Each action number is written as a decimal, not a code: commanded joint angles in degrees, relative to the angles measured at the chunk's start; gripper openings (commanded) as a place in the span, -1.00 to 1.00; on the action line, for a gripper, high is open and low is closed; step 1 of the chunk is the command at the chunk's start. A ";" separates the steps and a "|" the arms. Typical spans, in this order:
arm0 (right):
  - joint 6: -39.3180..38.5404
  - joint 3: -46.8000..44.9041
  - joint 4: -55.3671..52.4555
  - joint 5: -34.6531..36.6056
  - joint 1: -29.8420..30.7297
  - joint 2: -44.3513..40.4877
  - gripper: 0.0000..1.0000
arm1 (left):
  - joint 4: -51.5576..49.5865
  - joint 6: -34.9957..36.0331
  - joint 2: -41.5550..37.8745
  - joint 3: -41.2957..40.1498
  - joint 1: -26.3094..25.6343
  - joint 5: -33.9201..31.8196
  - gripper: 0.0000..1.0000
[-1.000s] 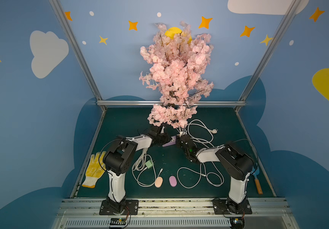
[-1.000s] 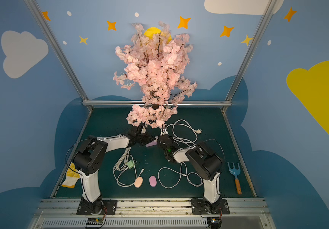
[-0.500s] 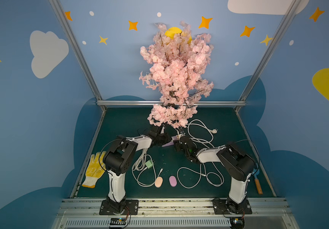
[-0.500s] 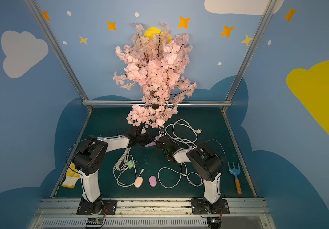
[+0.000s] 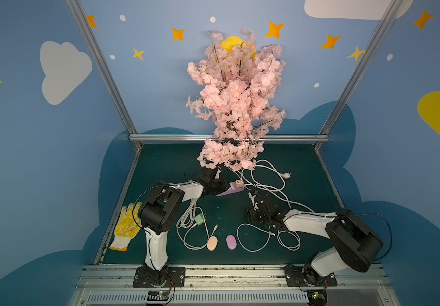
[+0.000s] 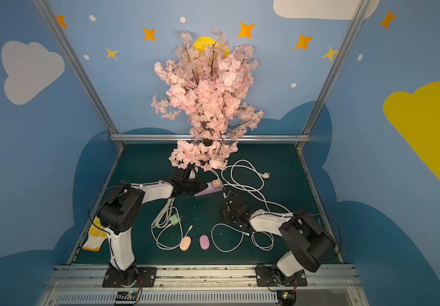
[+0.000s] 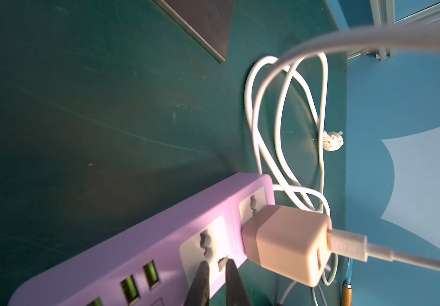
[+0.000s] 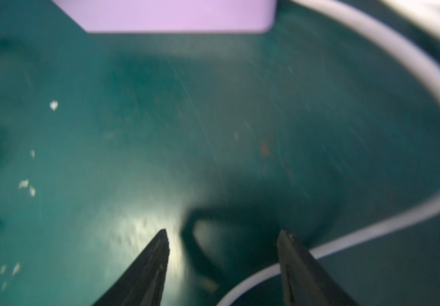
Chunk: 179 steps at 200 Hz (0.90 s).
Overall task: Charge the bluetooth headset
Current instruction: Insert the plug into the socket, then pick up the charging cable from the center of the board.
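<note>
**A:** What did the top views show?

**B:** In both top views the peach oval case [image 5: 212, 243] [image 6: 185, 243] and the purple oval case [image 5: 231, 242] [image 6: 204, 242] lay side by side, not touching. They were at the near side of the green mat [image 5: 160, 164], well apart from both grippers. The left gripper [image 5: 223, 187] sat on the purple power strip [image 5: 230, 191] under the blossom tree [image 5: 236, 106]. A peach charger [image 5: 238, 183] was plugged into that strip. The right gripper [image 5: 254, 195] hung near the strip's charger end, among loops of white cable [image 5: 272, 186].

**A:** And the left wrist view?

**B:** The left fingers [image 7: 203, 280] stood narrow, with only a slit between them and nothing in it. Their tips were at a socket face just beside the charger. A white plug sat in the charger's port.

**A:** The right wrist view?

**B:** It was blurred. Even so, the right jaws were spread wide over bare mat with nothing held. The cable curved past behind one finger, and a corner of the strip showed beyond.
</note>
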 commanded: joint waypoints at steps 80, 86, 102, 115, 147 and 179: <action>7.69 -6.37 -18.20 3.37 -0.51 -37.84 0.17 | -1.90 1.20 -9.53 -6.00 0.56 -0.90 -0.45; 8.25 -6.24 -19.60 4.60 -0.78 -39.31 0.09 | -1.98 1.21 -10.47 -6.65 0.52 -1.08 -0.44; 8.95 -4.39 -24.79 6.90 -1.96 -41.20 -0.14 | -2.55 1.26 -12.85 -8.24 0.63 -1.46 -0.42; 9.95 -1.77 -29.38 7.82 -3.67 -40.46 -0.26 | -2.78 1.23 -14.71 -9.66 0.56 -1.67 -0.40; 10.34 4.62 -36.53 1.30 -9.17 -33.36 -0.64 | -3.78 0.75 -19.70 -13.36 0.55 -2.52 -0.29; 8.93 8.03 -40.18 -5.51 -10.57 -27.78 -0.93 | -5.76 1.21 -25.71 -16.98 0.55 -4.13 0.03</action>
